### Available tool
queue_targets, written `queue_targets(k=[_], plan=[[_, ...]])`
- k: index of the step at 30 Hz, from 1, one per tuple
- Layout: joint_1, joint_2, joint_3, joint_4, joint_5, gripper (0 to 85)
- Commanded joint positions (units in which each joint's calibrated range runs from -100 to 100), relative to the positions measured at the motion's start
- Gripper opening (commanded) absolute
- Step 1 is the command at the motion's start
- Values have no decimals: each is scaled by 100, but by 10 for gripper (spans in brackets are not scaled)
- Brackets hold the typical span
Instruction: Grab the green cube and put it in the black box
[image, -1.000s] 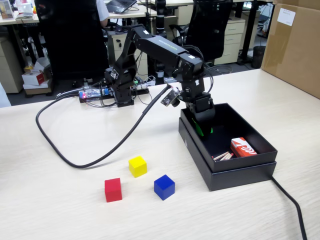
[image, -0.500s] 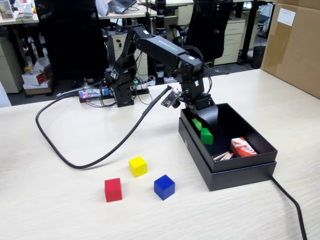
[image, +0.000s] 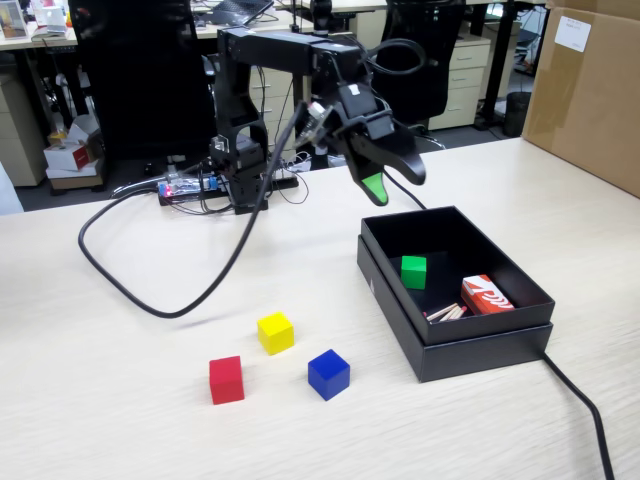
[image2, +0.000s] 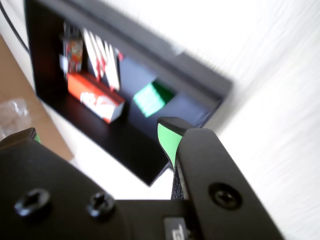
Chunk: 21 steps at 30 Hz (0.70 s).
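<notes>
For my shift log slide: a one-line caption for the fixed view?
Green cube lies inside the black box; the empty gripper hangs above its far rim.
</notes>
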Motion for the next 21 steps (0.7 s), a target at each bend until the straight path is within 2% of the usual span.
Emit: queue_targets(k=[1,5,15,21], plan=[[-254,-1170,-119,117,-308,477],[-689,-2582,-1234,281,-430,480],[-1333,-5370,-3890,281,-400,496],[-1538,-5657,-4842,281,-376,524]])
